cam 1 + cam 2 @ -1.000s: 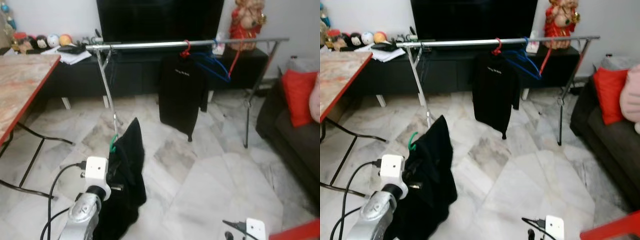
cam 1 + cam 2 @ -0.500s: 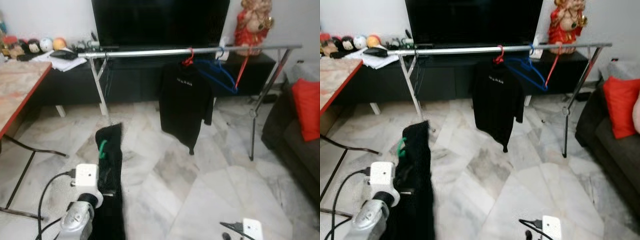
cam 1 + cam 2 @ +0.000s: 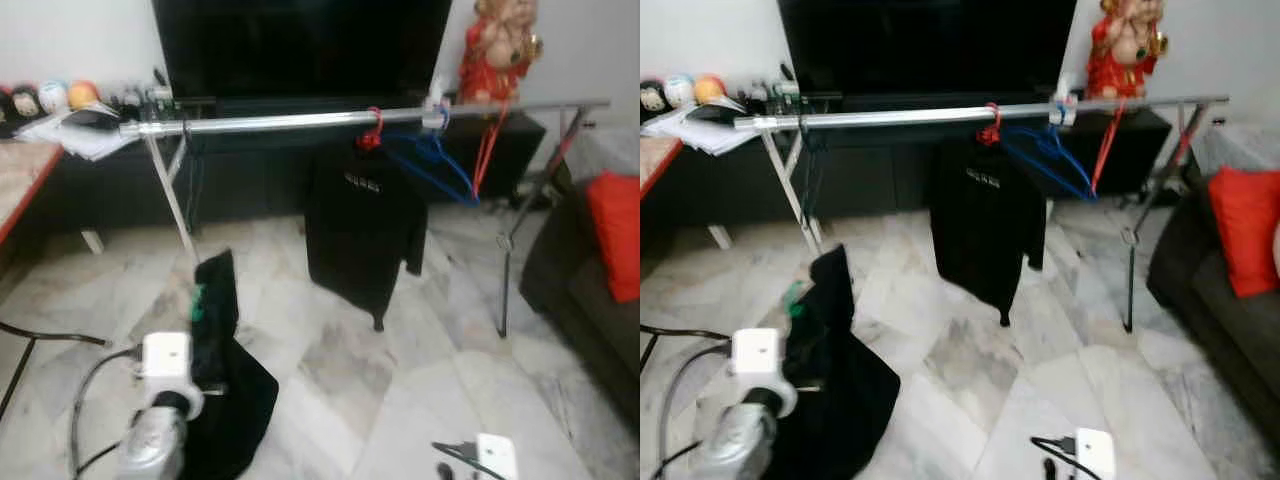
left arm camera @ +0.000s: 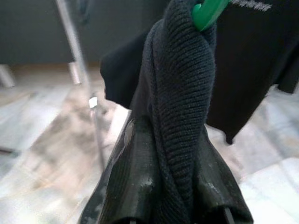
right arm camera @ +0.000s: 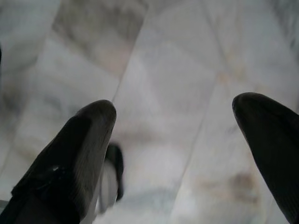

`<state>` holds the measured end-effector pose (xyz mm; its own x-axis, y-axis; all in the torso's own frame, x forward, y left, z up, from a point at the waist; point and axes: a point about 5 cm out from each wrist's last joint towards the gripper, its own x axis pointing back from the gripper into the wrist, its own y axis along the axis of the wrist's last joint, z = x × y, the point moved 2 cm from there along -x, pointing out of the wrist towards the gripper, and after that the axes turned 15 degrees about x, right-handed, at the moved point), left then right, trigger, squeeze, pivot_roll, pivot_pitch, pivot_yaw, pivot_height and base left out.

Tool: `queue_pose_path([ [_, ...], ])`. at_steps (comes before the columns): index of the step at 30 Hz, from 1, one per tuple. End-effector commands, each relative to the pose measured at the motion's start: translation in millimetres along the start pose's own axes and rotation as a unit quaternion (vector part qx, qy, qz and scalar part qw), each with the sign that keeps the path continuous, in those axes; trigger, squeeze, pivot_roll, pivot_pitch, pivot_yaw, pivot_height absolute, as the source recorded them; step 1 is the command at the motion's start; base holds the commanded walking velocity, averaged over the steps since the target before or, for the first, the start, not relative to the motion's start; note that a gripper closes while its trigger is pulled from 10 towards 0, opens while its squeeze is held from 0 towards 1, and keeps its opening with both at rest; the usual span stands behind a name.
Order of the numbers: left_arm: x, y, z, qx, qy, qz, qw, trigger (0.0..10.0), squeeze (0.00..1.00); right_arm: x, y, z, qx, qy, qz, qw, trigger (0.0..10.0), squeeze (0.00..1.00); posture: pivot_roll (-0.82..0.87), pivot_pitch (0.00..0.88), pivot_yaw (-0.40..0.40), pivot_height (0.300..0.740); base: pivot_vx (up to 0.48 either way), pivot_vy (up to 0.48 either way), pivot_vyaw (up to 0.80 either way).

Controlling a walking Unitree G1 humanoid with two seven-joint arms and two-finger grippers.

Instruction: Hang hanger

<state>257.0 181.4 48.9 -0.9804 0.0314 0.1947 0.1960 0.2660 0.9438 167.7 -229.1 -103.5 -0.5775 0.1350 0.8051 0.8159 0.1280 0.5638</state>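
left gripper [image 4: 170, 186] pinched the black sweater [image 3: 225, 390] draped on a green hanger [image 4: 208, 11], low before the rail [image 3: 300, 122]; right gripper [image 5: 182, 140] hung spread apart.

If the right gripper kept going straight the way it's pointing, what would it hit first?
Most likely the grey-veined white marble floor. The right gripper is open and points down at bare tiles, nothing between its fingers, though how far off the floor lies is unclear.
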Motion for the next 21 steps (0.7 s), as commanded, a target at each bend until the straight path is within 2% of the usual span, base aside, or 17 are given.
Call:
queue_pose_path([
  [1, -0.6, 10, 4.0, -0.014, 0.002, -0.017, 1.000, 10.0, 0.00, -1.0, 4, 7.0, 0.002, 0.010, -0.009, 1.000, 10.0, 0.00, -0.04, 0.000, -0.060, 0.740, 0.401, 0.000, 0.00],
  [5, -0.3, 8, 3.8, -0.014, 0.003, -0.015, 1.000, 10.0, 0.00, -0.9, 4, 7.5, -0.005, 0.010, -0.009, 1.000, 10.0, 0.00, -0.04, 0.000, -0.059, 0.740, 0.362, 0.000, 0.00],
  [12, 7.7, 2, 18.7, -0.039, 0.022, -0.018, 0.999, 10.0, 0.00, -0.6, 3, 7.8, -0.016, 0.004, -0.010, 1.000, 10.0, 0.00, -0.03, 0.000, -0.045, 0.740, 0.000, 0.000, 0.00],
  [21, 9.0, 16, 33.4, -0.058, 0.032, -0.036, 0.997, 10.0, 0.00, -1.2, 5, 15.3, -0.016, 0.008, -0.010, 1.000, 10.0, 0.00, 0.01, 0.000, -0.019, 0.740, 0.000, 0.000, 0.00],
])
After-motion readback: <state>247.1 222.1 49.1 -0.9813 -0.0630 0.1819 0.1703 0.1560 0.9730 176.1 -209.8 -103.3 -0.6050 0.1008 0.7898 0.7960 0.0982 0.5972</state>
